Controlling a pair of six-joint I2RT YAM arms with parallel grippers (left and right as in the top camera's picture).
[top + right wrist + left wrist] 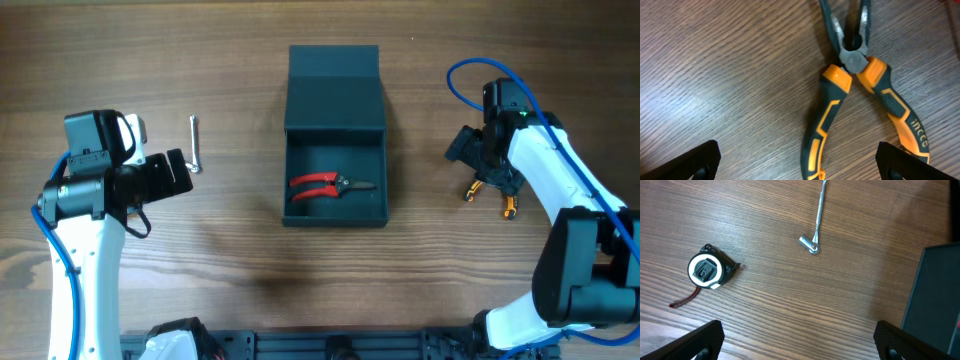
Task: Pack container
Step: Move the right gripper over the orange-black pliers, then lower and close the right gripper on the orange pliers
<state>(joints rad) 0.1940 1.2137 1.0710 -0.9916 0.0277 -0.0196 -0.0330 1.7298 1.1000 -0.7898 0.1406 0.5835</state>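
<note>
Four hand tools and one box on here: one matte dark teal-grey rectangular box with a flap lid (pixel 334 95) mid-worktop, one pair of red-handled cutters (pixel 330 184) in it, one silver L-shaped metal socket wrench toward the left edge, one round black-and-white tape measure (pixel 707 271) (only the left wrist view catches it), and one pair of orange-and-black-handled pliers (pixel 856 61) toward the right edge.

This looks like a robotics workshop: a wood-grain bench (pixel 230 260) holds pliers (pixel 855 61), a tape measure (pixel 706 271) and a socket wrench (pixel 819 215), between the white left arm (pixel 80 255) and right arm (pixel 555 170).
</note>
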